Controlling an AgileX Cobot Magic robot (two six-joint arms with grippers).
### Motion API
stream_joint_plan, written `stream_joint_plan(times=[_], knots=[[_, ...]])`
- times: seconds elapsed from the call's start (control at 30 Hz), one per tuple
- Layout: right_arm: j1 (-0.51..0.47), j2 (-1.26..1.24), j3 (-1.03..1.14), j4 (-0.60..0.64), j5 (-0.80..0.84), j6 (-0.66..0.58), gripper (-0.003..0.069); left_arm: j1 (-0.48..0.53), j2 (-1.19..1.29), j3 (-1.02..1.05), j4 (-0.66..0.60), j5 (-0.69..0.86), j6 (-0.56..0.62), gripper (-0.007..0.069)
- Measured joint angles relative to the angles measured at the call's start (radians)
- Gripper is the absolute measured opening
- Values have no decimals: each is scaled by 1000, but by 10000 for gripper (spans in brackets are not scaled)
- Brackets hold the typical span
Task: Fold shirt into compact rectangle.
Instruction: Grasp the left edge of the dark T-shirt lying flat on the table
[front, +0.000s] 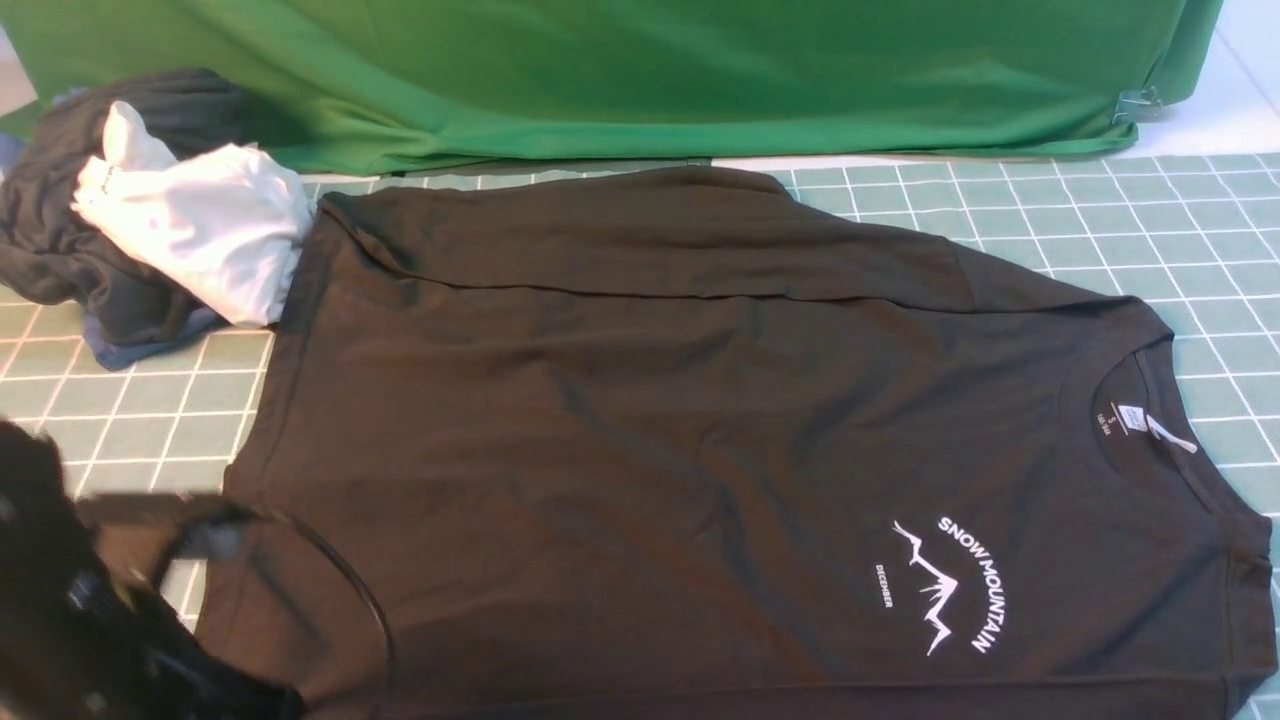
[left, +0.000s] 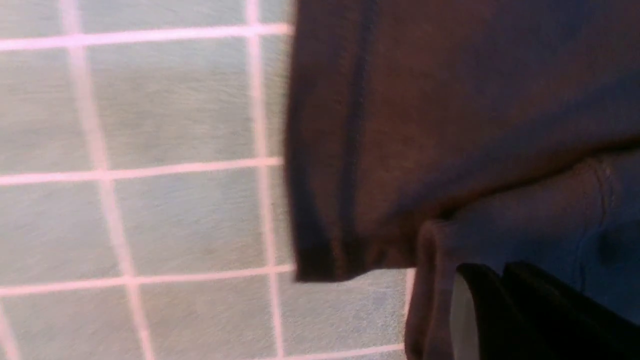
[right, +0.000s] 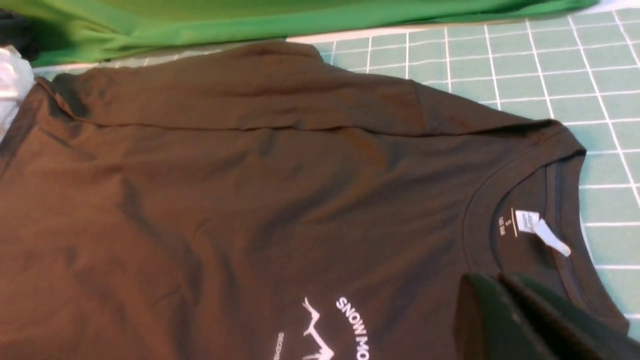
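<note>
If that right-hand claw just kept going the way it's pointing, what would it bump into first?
The shirt: the shut right gripper aims at the dark cloth just short of the white neck label. How high it sits above the cloth is unclear.

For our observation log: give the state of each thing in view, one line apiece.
shirt: spread print-up, far edge folded over.
white garment: crumpled on the grey garment.
grey garment: bunched up.
green cloth: draped at the back.
left end effector: shut on the shirt's hem.
right end effector: shut, over the shirt.
</note>
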Motion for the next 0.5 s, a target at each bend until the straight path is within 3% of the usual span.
stream_joint_plan(times=[0.1,0.3,0.4,0.5], knots=[[0,0,0,2,-14,0,29,-77,3,10,35,-40,-88,18],[2,0,0,2,-22,-1,33,-97,3,10,73,-79,-145,68],[2,0,0,2,-22,-5,36,-97,3,10,84,-69,-162,120],[2,0,0,2,-23,-14,38,-97,3,10,106,-55,-175,226]])
